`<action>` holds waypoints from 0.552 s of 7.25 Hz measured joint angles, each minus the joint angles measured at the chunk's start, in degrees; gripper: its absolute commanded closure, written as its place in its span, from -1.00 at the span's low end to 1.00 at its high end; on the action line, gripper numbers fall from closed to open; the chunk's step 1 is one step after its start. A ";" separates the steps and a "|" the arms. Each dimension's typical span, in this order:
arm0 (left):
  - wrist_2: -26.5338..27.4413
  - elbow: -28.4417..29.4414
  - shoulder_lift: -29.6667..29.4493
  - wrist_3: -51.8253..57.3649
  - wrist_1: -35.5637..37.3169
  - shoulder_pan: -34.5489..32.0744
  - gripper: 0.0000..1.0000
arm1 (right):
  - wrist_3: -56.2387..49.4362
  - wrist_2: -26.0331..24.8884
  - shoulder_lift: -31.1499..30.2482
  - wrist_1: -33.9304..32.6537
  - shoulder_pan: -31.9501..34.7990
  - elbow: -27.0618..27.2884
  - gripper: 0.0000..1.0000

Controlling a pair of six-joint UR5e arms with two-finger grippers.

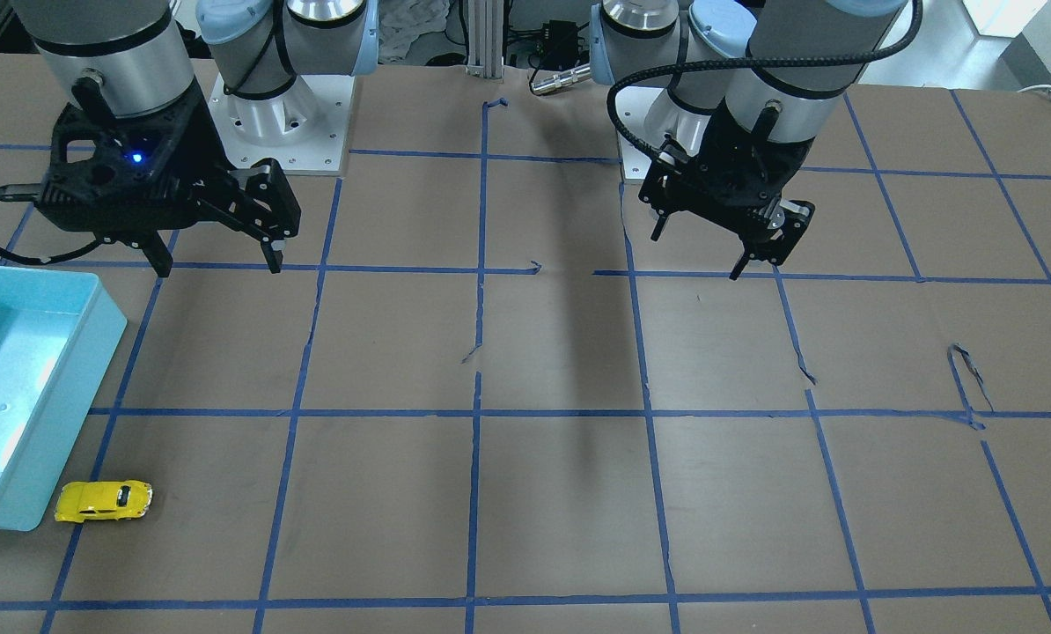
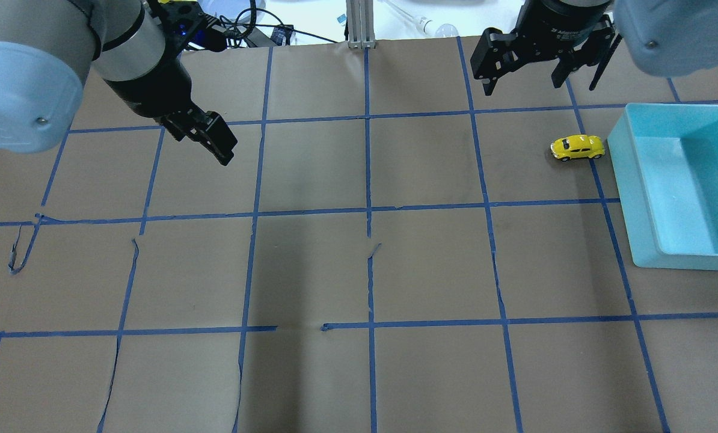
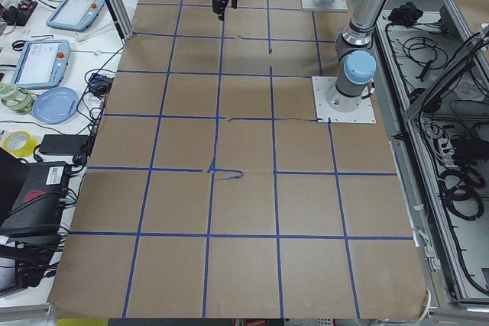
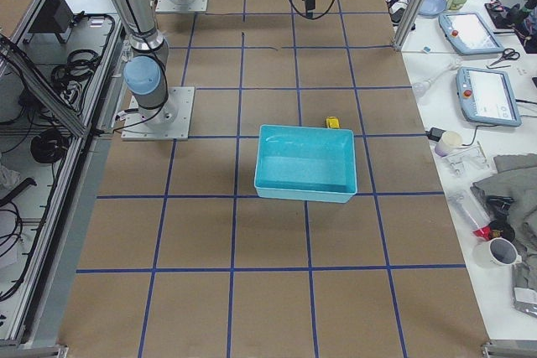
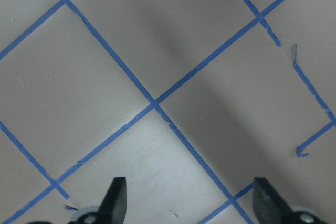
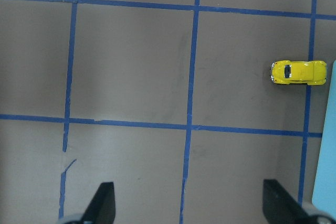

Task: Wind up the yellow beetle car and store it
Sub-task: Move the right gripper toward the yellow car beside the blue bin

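The yellow beetle car [image 2: 577, 147] stands on its wheels on the brown paper table, right beside the far left corner of a teal bin [image 2: 631, 198]. It also shows in the front view [image 1: 103, 500] and in the right wrist view [image 6: 298, 72]. My right gripper [image 2: 539, 84] hangs open and empty above the table, behind and to the left of the car; its fingertips [image 6: 104, 199] stand wide apart. My left gripper [image 2: 217, 144] is open and empty over the left half of the table, far from the car; its fingertips [image 5: 117, 195] are spread.
The teal bin [image 1: 72, 387] is empty and sits at the table's right side in the overhead view. Blue tape lines form a grid on the paper, with small tears in places. Arm bases [image 1: 283, 114] stand at the robot's edge.
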 measured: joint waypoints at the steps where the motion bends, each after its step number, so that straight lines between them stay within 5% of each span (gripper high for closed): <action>1: 0.22 -0.03 0.34 -6.03 -0.06 0.40 -0.85 | -0.03 -0.01 0.08 0.15 -0.35 -1.08 -1.00; 4: 0.48 -0.65 0.57 -20.20 -0.46 4.11 -1.00 | -2.83 -1.16 1.09 -0.23 -0.68 -0.93 -1.00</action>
